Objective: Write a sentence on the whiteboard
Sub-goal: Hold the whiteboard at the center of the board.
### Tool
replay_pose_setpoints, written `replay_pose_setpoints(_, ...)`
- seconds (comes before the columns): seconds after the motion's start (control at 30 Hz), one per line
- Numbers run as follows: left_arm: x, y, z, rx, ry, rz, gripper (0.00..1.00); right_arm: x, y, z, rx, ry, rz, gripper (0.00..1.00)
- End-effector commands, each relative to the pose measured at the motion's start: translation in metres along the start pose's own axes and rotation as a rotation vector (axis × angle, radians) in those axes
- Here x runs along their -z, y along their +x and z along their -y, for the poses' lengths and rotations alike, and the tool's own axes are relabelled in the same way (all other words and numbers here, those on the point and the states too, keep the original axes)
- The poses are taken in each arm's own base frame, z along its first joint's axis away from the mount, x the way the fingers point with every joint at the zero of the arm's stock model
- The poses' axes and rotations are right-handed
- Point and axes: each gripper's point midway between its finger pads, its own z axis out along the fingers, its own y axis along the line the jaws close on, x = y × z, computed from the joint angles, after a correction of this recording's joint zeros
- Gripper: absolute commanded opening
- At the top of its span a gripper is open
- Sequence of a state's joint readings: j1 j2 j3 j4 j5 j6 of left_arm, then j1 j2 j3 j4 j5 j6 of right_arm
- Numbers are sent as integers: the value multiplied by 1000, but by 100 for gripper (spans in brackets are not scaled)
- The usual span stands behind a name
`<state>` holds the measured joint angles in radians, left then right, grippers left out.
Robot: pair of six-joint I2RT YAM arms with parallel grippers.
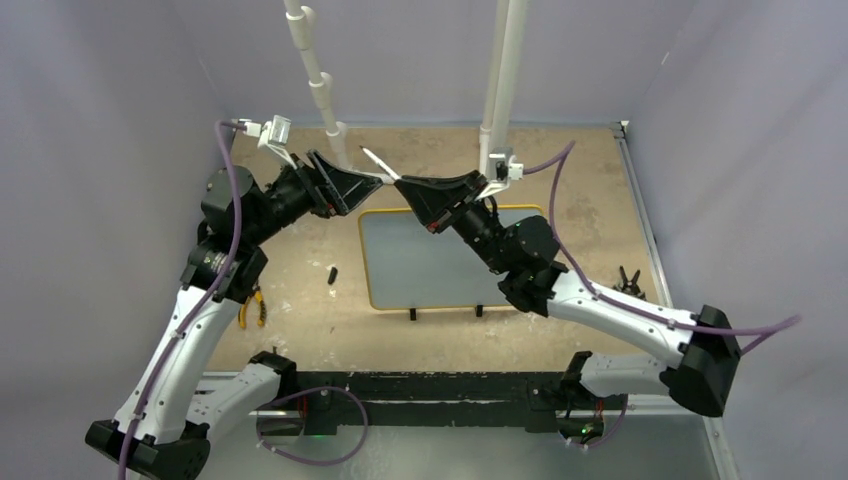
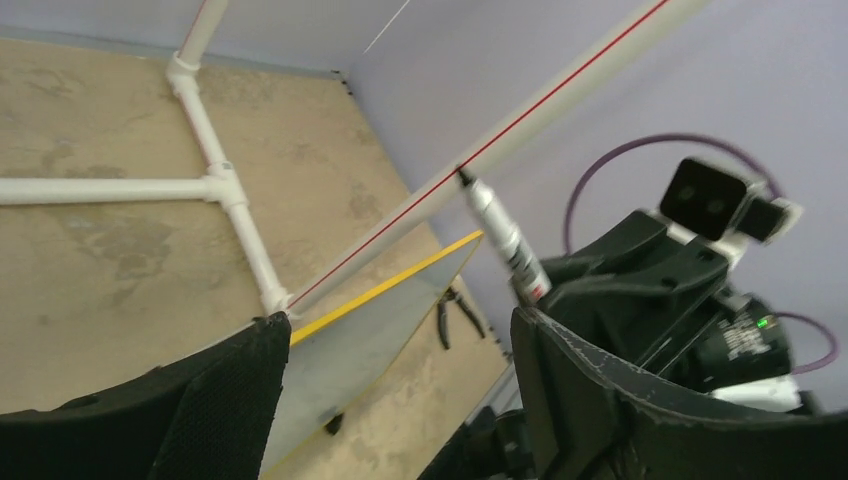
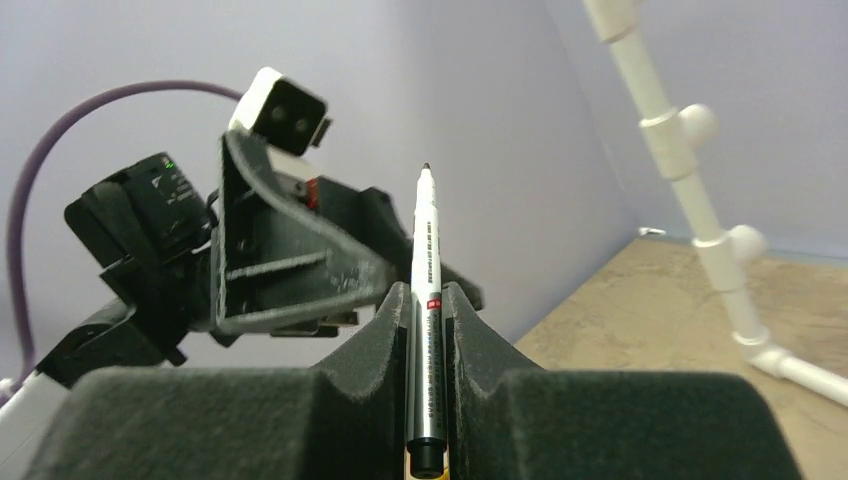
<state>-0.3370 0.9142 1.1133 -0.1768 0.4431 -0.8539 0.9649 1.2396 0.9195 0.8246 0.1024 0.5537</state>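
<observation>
The whiteboard (image 1: 400, 270), yellow-framed with a pale grey face, lies flat at the table's centre in the top view. Its two black feet (image 1: 412, 314) sit on the near edge, at 6 o'clock.

**Overhead obstruction.** The right arm crosses above the board's right edge at 3 to 4 o'clock and hides that part of the frame. Both grippers meet above the far edge, at about 11 to 12 o'clock.

**Right gripper** (image 1: 398, 183). Its foam pads (image 3: 470, 330) are pressed together on the barrel of a white marker (image 1: 378, 160). The marker's dark uncapped tip points away from the board, towards 11 o'clock.

**Left gripper** (image 1: 372, 182). Its fingers (image 2: 225, 395) are spread wide with nothing between them, just beside the marker. In the left wrist view the marker (image 2: 505, 240) and the board's yellow edge (image 2: 400, 280) show through the gap.

**Surroundings.**
- A small black cap (image 1: 332, 273) lies on the table at 9 o'clock, near the frame but apart from it.
- Yellow-handled pliers (image 1: 252, 308) lie at 8 o'clock, partly under the left arm.
- A dark tool (image 1: 628, 280) lies at 3 o'clock beyond the right arm.
- Two white pipe uprights (image 1: 320, 85) (image 1: 505, 70) rise at 11 and 1 o'clock, behind the grippers.
</observation>
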Motion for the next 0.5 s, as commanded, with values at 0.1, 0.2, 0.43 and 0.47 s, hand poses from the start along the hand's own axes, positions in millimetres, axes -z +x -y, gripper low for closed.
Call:
replay_pose_setpoints(0.1, 37, 32, -24, -377, -90, -213, 80, 40, -39, 24, 102, 211, 8, 0)
replay_pose_setpoints(0.2, 42, 51, -46, -464, -106, -282, 80, 57, -39, 22, 131, 209, -35, 0)
replay_pose_setpoints(0.43, 26, 80, -85, -531, -82, -349, 71, 90, -5, 15, 131, 119, -191, 0)
replay_pose_setpoints(0.47, 23, 82, -85, -529, -63, -349, 70, 93, 2, 14, 125, 101, -210, 0)
